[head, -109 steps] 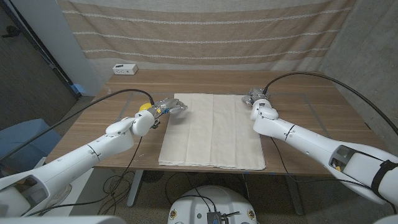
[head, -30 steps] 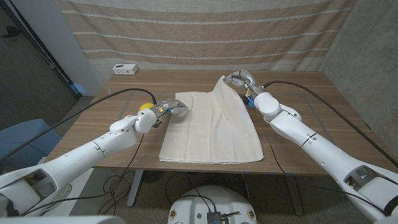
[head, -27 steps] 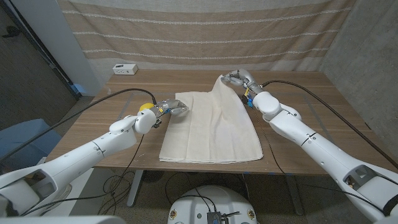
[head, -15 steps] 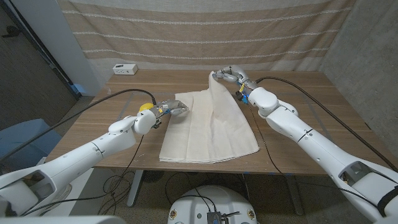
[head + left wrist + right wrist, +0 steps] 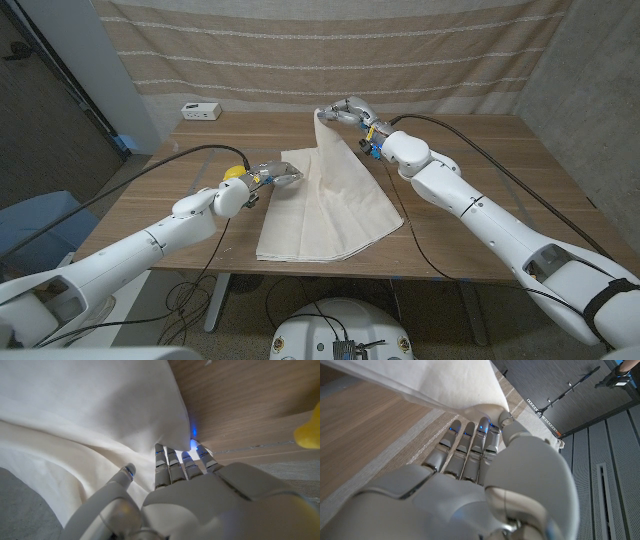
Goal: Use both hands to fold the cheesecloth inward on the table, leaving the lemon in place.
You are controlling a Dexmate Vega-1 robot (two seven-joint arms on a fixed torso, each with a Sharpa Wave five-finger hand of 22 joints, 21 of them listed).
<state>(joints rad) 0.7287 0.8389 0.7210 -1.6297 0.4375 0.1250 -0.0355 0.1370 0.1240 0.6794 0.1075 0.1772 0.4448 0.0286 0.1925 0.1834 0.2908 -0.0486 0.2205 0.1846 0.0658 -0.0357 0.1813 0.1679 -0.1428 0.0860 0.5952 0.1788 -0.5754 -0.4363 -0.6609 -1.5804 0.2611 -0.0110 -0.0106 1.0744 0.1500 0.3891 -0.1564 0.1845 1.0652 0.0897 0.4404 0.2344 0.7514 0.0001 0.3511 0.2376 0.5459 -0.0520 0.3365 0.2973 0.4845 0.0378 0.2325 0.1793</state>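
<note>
The cream cheesecloth [image 5: 330, 205] lies on the wooden table [image 5: 480, 150]. Its far right corner is raised in a peak. My right hand [image 5: 347, 109] pinches that corner above the table's back middle; in the right wrist view the cheesecloth [image 5: 420, 380] hangs from the fingertips [image 5: 481, 422]. My left hand [image 5: 268, 173] is at the cloth's far left corner. There the fingertips [image 5: 175, 455] and the thumb are on top of the cheesecloth. The yellow lemon [image 5: 234, 173] sits just left of that hand, and the lemon [image 5: 309, 435] rests off the cloth.
A small white box [image 5: 201, 111] stands at the table's back left corner. Bare wood runs along the right side and the back. A striped curtain hangs behind the table. Black cables trail from both arms.
My right hand has lifted the cloth's far right corner and carried it left toward the table's middle, so the right side has peeled off the table. My left hand and the lemon have stayed put.
</note>
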